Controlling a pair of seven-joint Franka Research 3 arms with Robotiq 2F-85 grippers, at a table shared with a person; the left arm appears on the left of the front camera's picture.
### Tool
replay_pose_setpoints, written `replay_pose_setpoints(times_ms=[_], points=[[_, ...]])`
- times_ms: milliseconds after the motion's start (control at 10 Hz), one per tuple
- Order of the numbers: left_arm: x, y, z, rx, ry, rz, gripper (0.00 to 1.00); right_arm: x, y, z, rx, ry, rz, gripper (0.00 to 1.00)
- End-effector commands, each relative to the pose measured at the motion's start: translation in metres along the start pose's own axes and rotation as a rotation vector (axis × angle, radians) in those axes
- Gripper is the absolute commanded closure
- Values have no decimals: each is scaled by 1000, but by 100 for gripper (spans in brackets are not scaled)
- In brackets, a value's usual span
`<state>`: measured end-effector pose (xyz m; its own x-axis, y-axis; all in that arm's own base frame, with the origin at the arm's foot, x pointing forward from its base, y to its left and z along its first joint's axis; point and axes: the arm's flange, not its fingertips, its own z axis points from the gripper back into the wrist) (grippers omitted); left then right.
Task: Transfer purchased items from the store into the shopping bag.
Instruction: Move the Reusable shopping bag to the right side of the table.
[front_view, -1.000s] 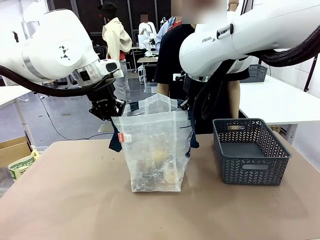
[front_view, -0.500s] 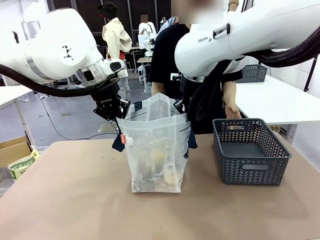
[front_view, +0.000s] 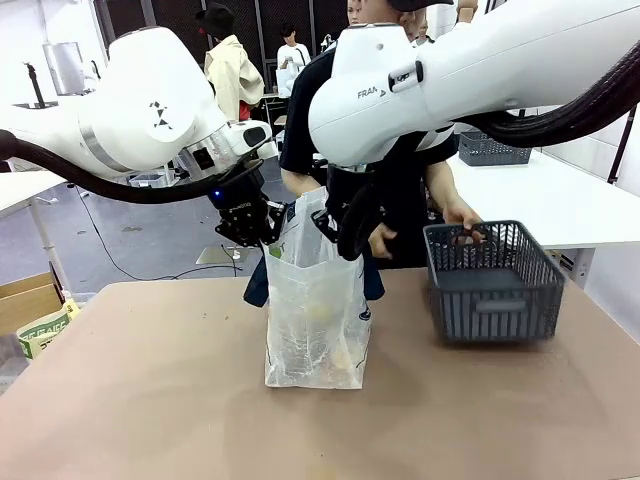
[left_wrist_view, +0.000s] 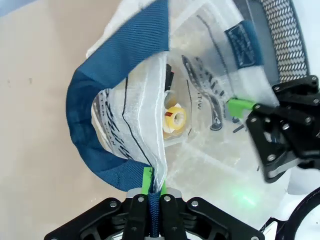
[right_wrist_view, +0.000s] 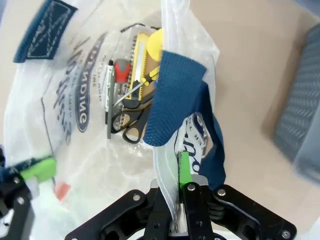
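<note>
On the bench (front_view: 150, 400): bag (front_view: 315, 320) upright at the middle, strung between my two claws.
Basket (front_view: 495, 290): right of the bag, apart from it, nearer my right arm; a person's hand (front_view: 468, 236) on its far rim.
Left claw (left_wrist_view: 151, 184): pressed together on the blue strap (left_wrist_view: 100, 100) and rim.
Right claw (right_wrist_view: 175, 167): pinching the opposite rim.
Items (right_wrist_view: 131, 102): deep inside the bag, below both claws.
Mouth: long axis runs claw to claw.

Front camera looks across the table (front_view: 150, 400); both wrist cameras peer closely into the shopping bag (front_view: 312, 310).
</note>
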<state>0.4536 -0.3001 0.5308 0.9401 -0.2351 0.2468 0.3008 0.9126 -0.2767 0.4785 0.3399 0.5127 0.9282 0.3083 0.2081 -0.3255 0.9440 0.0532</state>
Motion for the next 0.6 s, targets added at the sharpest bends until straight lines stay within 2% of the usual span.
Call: replay_pose_setpoints(times_ms=[0, 100, 500], points=[[4, -6, -1, -22, -14, 27, 100, 7, 10, -7, -51, 49, -78, 100], [4, -6, -3, -25, -11, 21, 100, 10, 11, -11, -73, 52, -91, 100], [3, -4, -2, -12, -4, 3, 100, 5, 8, -7, -31, 34, -76, 100]])
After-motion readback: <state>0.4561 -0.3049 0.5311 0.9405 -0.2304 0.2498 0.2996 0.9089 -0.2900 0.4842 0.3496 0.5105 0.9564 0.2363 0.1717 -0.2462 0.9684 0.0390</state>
